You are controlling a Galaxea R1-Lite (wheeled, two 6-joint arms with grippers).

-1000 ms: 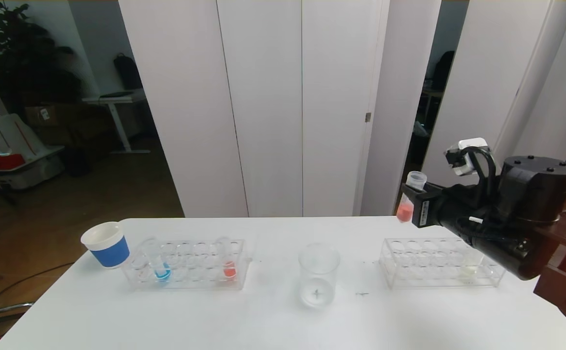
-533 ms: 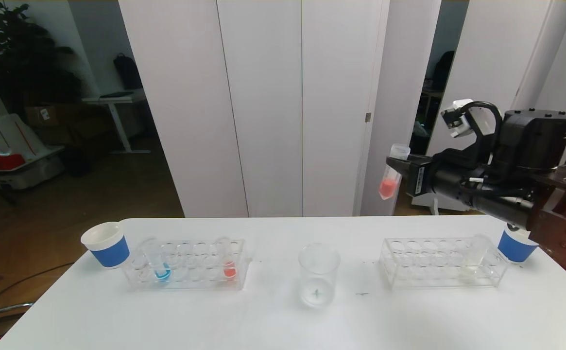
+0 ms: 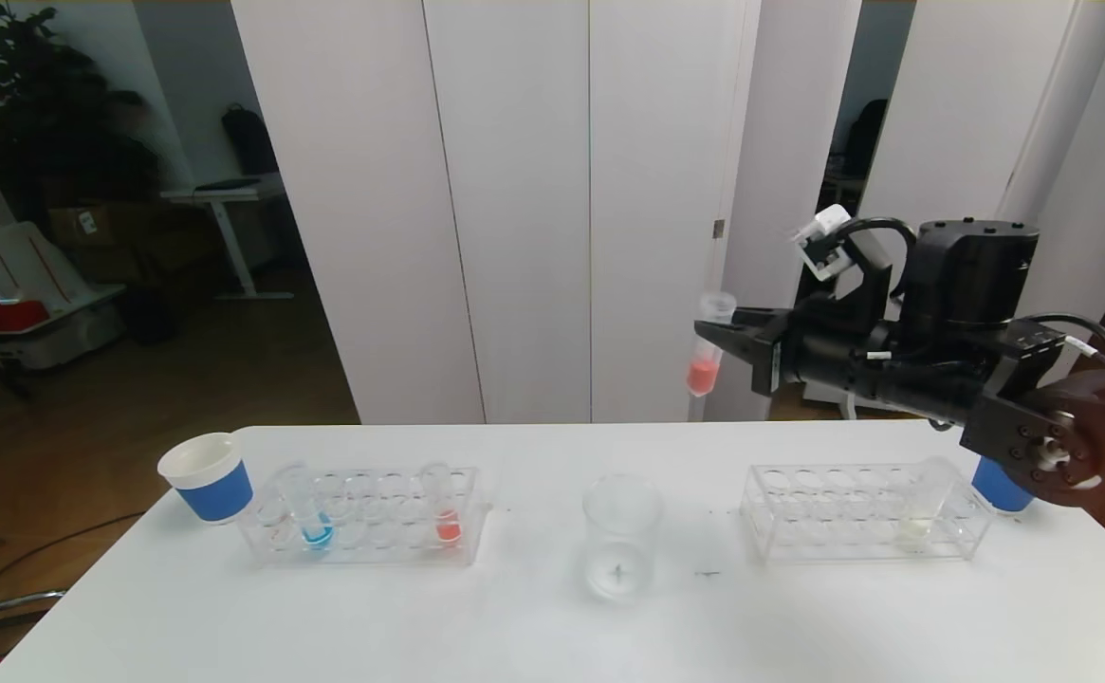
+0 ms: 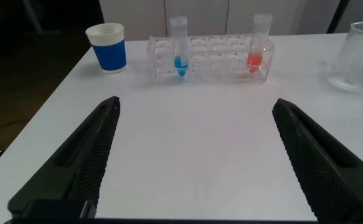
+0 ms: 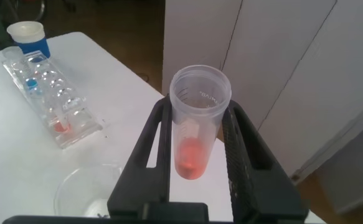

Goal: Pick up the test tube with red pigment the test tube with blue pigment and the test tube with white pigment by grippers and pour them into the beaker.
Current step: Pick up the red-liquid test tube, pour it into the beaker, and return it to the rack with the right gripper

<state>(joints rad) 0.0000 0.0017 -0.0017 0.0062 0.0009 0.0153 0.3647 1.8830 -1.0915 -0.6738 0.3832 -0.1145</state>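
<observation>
My right gripper (image 3: 718,334) is shut on a clear test tube with red pigment (image 3: 707,360), held nearly upright high above the table, up and right of the clear beaker (image 3: 619,536). In the right wrist view the tube (image 5: 197,127) sits between the two black fingers (image 5: 240,143), with the beaker's rim (image 5: 69,190) below. The tube with blue pigment (image 3: 315,529) and another red tube (image 3: 447,520) stand in the left rack (image 3: 362,517). The tube with white pigment (image 3: 922,507) stands in the right rack (image 3: 856,512). My left gripper (image 4: 195,149) is open and empty, low over the near table.
A blue paper cup (image 3: 209,476) stands at the far left of the table, another (image 3: 993,486) at the far right behind my right arm. White panels stand behind the table. The left wrist view shows the cup (image 4: 108,46), left rack (image 4: 209,59) and beaker (image 4: 357,56).
My right gripper has carried the red tube up and leftward, from above the right rack to near the beaker, uncovering the right cup.
</observation>
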